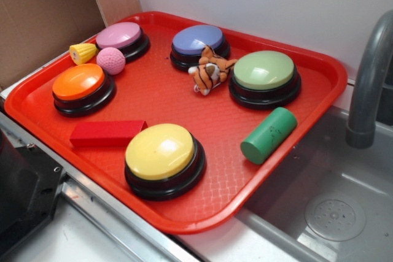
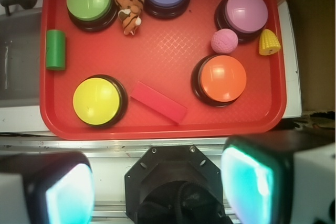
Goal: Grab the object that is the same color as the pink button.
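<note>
While nothing on the red tray [image 1: 184,115] has been touched yet, this looks to me like the very start of the job: the approach is still to come. From the wrist camera, the end effector [image 2: 157,182] hangs back off the tray's near edge, its two fingers [image 2: 252,182] spread wide apart with nothing between them, well apart from every toy.

What it wants is the small pink ball [image 1: 110,61], dimpled like a golf ball. It lies on the tray toward the far left corner of the tabletop, just beside the pink button [image 1: 120,35], between that and the orange button [image 1: 78,83]. The yellow corn toy [image 1: 83,53] lies right next to it on the left-edge side; whether the two touch I cannot tell.

My guess is the next move means travelling across the tray to that corner, centring over the ball and dropping the fingers into the narrow gaps around it. Crowding is the trouble there: two domes and the corn hem it in, and a round ball may roll off if nudged.

As for writing, I can read none. No brand or label shows on the buttons, the red block [image 1: 107,134], the green cylinder [image 1: 269,135] or the tiger toy [image 1: 209,70].
</note>
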Motion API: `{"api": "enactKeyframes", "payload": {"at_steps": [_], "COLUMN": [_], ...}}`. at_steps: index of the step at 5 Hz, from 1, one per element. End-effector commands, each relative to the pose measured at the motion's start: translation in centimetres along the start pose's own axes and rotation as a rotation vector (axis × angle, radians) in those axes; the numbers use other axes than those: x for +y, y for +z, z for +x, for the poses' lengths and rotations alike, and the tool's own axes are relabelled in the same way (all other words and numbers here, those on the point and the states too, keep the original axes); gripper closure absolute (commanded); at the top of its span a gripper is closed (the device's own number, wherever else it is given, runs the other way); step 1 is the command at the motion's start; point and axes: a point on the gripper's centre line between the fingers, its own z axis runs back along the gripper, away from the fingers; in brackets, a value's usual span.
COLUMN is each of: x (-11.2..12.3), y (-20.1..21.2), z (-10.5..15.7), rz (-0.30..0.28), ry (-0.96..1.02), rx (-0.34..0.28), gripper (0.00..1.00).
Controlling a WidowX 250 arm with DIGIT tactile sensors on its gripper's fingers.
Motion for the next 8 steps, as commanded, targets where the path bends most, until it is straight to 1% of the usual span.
{"api": "enactKeyframes", "payload": {"at_steps": [1,2,3,4,5,6,7,8], "x": [0.0,0.5,1.7,3.6,5.7,7.9,10.2,11.8], "y": [0.0,-0.4,-1.1,-1.9,-2.9,-4.5,-6.9,-9.8], "z": [0.0,1.0,2.2,3.6,4.9,6.0,6.8,7.5], "rz": [0.000,0.043,0.032,0.090,0.093,0.098,0.135,0.124], "ry": [0.000,0.084,0.163,0.333,0.452,0.563,0.644,0.699], "rx": [0.000,0.028,-0.010,-0.008,-0.072,-0.111,-0.123,-0.149], "gripper": [0.00,0.00,0.00,0.00,0.00,0.00,0.00,0.00]}}
